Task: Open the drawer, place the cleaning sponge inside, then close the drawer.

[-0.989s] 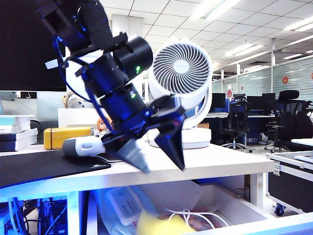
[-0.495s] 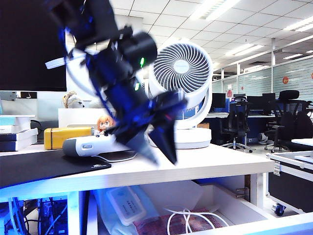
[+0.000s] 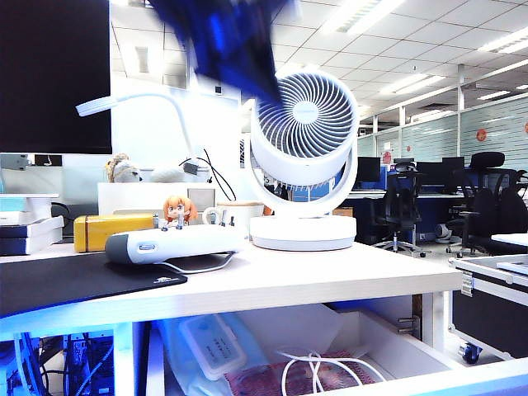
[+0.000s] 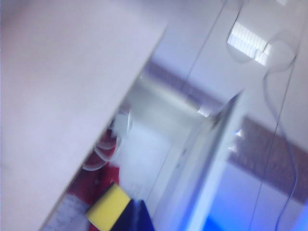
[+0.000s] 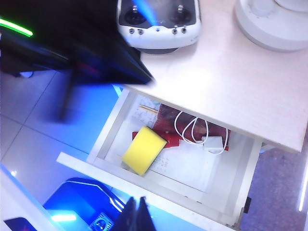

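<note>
Lying in the open drawer [image 5: 243, 166], the sponge [image 5: 143, 150] sits well below both clenched pincers [image 5: 137, 214]; the left [image 3: 239, 58], seemingly blurred, has risen.

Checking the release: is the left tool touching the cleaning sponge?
Apart. The right wrist view shows the cleaning sponge lying alone in the open drawer; nothing grips it.

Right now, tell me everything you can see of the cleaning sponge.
The cleaning sponge is a flat, rectangular block of bright yellow foam; a darker underlayer barely shows at one edge. It lies flat and skewed inside the open drawer, resting on the white papers lining the bottom, near the front panel. A coiled white cable lies beside it, apart. Nothing grips it; neither end effector touches it. The left wrist view shows most of the yellow block, blurred.
</note>
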